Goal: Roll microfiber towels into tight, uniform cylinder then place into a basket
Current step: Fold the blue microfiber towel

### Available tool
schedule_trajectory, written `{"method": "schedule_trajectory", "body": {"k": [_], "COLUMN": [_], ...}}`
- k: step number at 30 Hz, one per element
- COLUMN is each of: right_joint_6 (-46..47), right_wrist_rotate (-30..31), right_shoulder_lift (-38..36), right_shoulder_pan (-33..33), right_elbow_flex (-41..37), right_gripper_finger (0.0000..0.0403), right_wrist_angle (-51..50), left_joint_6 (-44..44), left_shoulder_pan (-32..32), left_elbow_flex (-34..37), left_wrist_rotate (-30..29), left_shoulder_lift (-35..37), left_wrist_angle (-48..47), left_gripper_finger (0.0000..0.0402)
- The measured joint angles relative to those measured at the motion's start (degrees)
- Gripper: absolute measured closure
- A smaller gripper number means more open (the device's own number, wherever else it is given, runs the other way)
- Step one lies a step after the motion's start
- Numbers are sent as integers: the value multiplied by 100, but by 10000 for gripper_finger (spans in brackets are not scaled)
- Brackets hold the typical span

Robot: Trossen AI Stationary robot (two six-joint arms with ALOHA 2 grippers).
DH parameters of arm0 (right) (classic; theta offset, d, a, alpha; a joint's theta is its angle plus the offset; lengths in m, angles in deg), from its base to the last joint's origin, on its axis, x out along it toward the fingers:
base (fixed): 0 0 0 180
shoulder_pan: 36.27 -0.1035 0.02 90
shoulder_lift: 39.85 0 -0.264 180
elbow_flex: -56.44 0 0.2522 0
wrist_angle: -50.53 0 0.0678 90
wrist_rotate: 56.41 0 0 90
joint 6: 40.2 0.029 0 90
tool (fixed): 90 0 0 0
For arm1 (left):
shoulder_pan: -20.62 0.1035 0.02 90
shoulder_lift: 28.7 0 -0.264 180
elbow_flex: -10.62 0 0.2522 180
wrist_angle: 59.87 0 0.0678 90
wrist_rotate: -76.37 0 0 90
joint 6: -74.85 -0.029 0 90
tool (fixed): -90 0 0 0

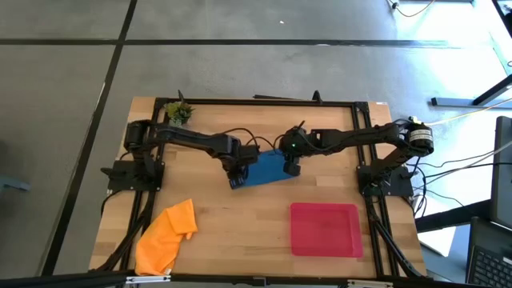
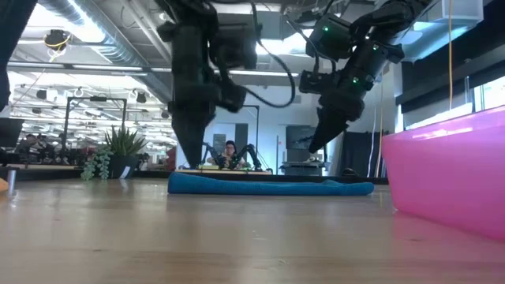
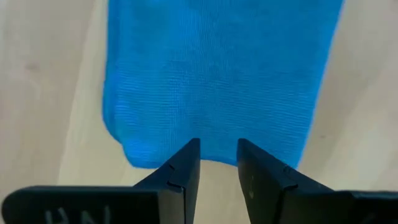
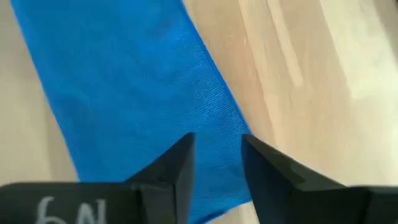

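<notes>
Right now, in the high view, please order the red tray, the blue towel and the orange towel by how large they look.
1. red tray, clearly the largest.
2. orange towel, crumpled.
3. blue towel, partly hidden under both grippers, so its rank against the orange one is unsure.

Wooden table (image 1: pixel 240 216) carries 2 towels (image 1: pixel 264 170), red tray (image 1: pixel 325 230), plant (image 1: pixel 180 112).

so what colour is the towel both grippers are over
Blue, clearest in the left wrist view.
</notes>
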Motion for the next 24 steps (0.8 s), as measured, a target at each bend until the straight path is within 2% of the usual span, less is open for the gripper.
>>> {"method": "schedule_trajectory", "body": {"k": [4,9,24], "right_joint_6": [1281,1508,1934], "right_wrist_rotate": [-756,-1291,-1261], "right_shoulder_lift": [0,0,203], "right_shoulder_pan": [-39,-96,-115], "right_elbow_flex": [0,0,-643], "right_gripper_finger": [272,272,272], "right_wrist_angle": [-3,-48,27], "left_joint_6": [-8,-24,147], "left_shoulder_pan": [2,4,-198], "left_elbow_flex": [1,-1,-20], "left_wrist_rotate": [-8,1,337], "left_shoulder_lift": [-181,-462,-673], "left_wrist_angle": [0,170,143], "left_gripper_finger": [305,305,305]}}
